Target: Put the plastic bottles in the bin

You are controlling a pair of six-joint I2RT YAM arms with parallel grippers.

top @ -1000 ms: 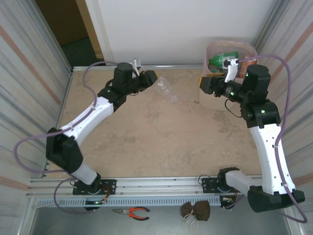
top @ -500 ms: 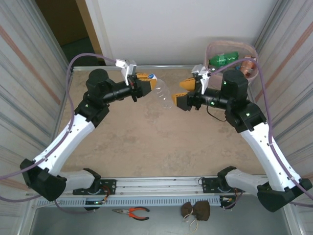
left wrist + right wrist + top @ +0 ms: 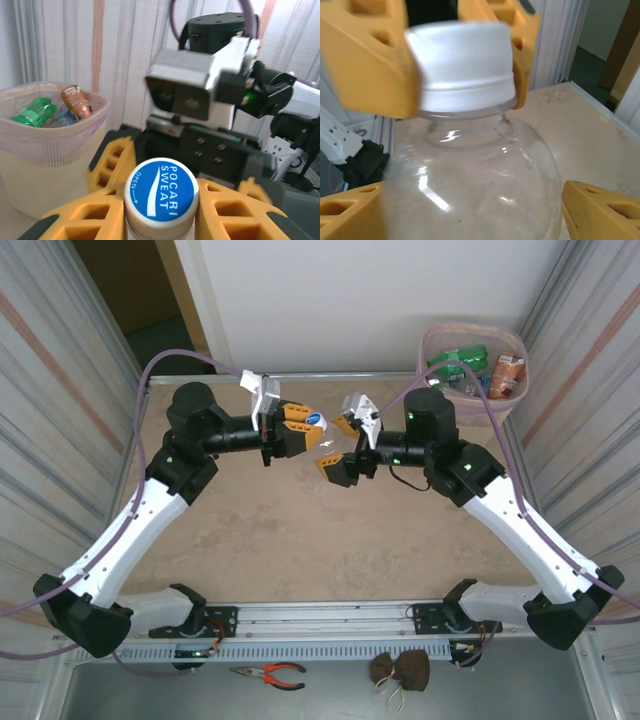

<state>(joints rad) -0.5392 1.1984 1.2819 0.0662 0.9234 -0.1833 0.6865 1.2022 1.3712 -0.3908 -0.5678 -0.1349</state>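
**Mid-air handover: bottle body sits between the right claw's spread fingers**

Right gripper [image 3: 339, 446]: jaws wide, one orange finger on each side of the clear bottle [image 3: 470, 175]. I cannot confirm any contact.

- The bottle's body sits in the gap between the fingers.
- Its cap [image 3: 462, 65], white-sided with a blue top, points mostly upward.
- The long axis therefore runs steeply up and down above the table [image 3: 300, 540].

Straight ahead, at the cap end: left gripper [image 3: 161, 202], clamped tight on the cap and carrying the bottle alone.

Behind this claw and off to the far right, past its own arm: the bin [image 3: 424, 352], pink-lined. A green bottle [image 3: 455, 358] and a brown-labelled bottle [image 3: 508, 375] lie inside. The right arm is the nearer to it. The left claw is well apart from it.

Judgement: the right jaws need to close squarely across the body, at right angles to that axis, before the left lets go. Thin, smooth plastic may buckle or slip.
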